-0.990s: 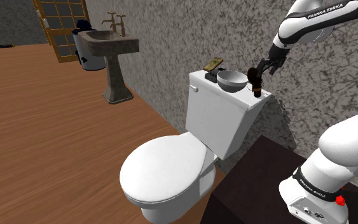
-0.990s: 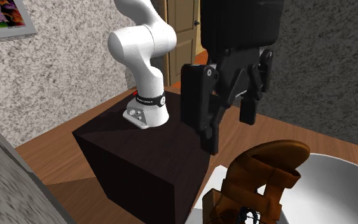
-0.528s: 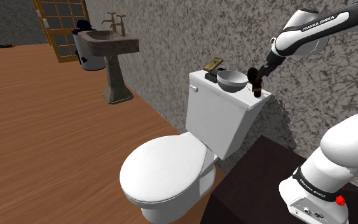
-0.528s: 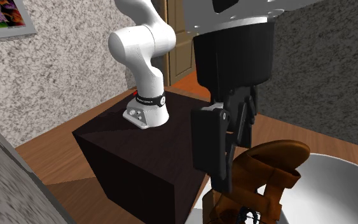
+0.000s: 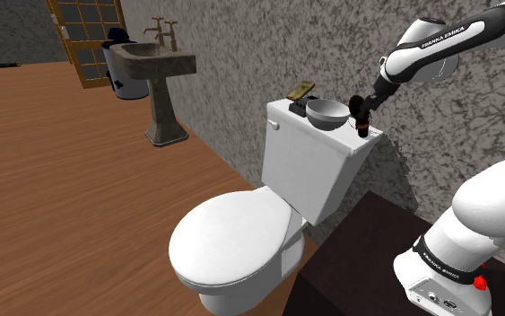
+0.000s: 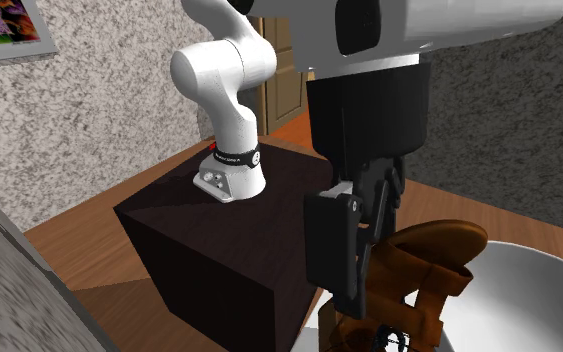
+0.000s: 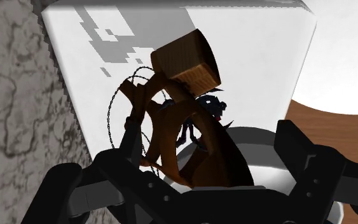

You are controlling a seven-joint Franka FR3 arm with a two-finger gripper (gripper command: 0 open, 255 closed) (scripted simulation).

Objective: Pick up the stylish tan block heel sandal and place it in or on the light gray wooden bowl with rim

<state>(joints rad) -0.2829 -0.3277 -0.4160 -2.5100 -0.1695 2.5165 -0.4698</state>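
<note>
A tan-brown strappy block heel sandal (image 5: 362,118) stands upright on the white toilet tank lid (image 5: 288,109), at the end nearest the arm. In the second exterior view the sandal (image 6: 431,262) stands in front of the grey bowl (image 6: 534,292). The grey rimmed bowl (image 5: 327,111) sits just to the sandal's left in the shoulder view. My black gripper (image 5: 365,102) has come down over the sandal. Its fingers stand open on either side of the sandal (image 7: 184,121), and the far finger (image 7: 297,143) is clear of it. The gripper (image 6: 364,262) partly hides the shoe's straps.
A rough stone wall (image 5: 439,135) runs right behind the tank. A flat yellow-brown item (image 5: 301,90) and a small dark object (image 5: 297,108) lie past the bowl. The toilet seat (image 5: 232,242) is below, a pedestal sink (image 5: 161,72) further left, and my dark stand (image 6: 199,240) is beside the toilet.
The gripper has dropped from above the sandal until its open fingers straddle it. The sandal and the bowl have not moved.
</note>
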